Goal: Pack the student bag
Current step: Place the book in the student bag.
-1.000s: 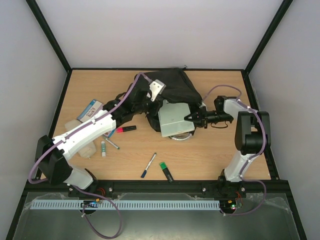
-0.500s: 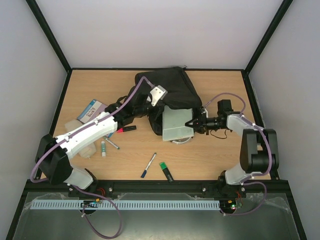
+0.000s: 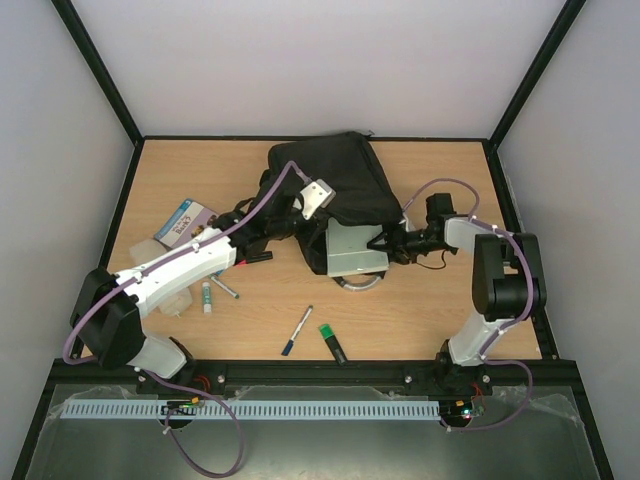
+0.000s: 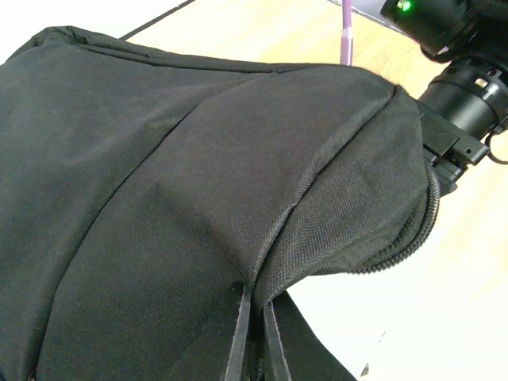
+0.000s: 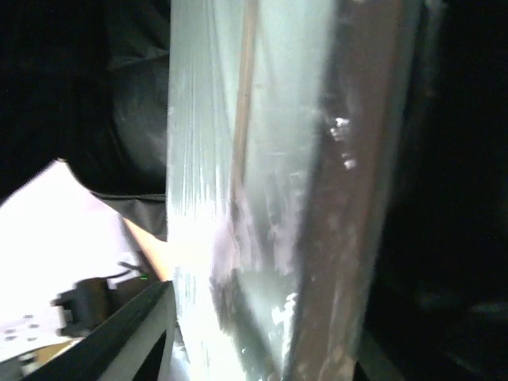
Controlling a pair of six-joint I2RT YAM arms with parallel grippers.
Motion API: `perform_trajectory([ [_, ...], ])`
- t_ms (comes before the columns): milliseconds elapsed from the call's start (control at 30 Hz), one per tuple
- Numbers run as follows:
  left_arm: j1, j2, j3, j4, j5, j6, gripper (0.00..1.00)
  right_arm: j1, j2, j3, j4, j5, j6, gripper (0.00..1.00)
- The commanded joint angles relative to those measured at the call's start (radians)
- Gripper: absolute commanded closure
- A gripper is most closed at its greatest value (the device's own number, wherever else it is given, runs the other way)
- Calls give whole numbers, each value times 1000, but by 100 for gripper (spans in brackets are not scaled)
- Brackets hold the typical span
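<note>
While the left gripper pinches a fold of the student bag, holding its flap up near the middle of the table's far edge, the right gripper sits against the right edge of a flat grey slab lying half inside the bag's mouth. The blurred wrist view does not show whether its jaws clamp the slab or stand spread. The step looks like loading the slab. Next it probably needs pushing deeper, with the flap kept raised. Compared with a second ago, less of the slab shows, because the black fabric now covers its far part.
</note>
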Motion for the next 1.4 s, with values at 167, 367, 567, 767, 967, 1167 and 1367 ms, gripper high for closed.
perform_trajectory([
  [167, 1, -35, -32, 105, -5, 15, 98, 5, -226, 8, -155, 263, -262, 38],
  [367, 2, -46, -30, 100, -35, 8, 98, 10, -379, -57, -200, 360, -451, 38],
  [567, 4, -49, -30, 99, -59, -6, 98, 46, -518, -142, -212, 462, -667, 44],
  [767, 18, -50, -27, 100, -68, -23, 98, 167, -680, -244, -126, 619, -815, 56],
  [967, 37, -40, -22, 91, -49, -36, 97, 371, -742, -344, 21, 883, -926, 54],
  [1167, 44, -34, -20, 84, -45, -37, 98, 468, -681, -346, 92, 953, -965, 54],
  [1367, 48, -30, -15, 81, -37, -41, 98, 525, -616, -365, 197, 1016, -985, 55],
])
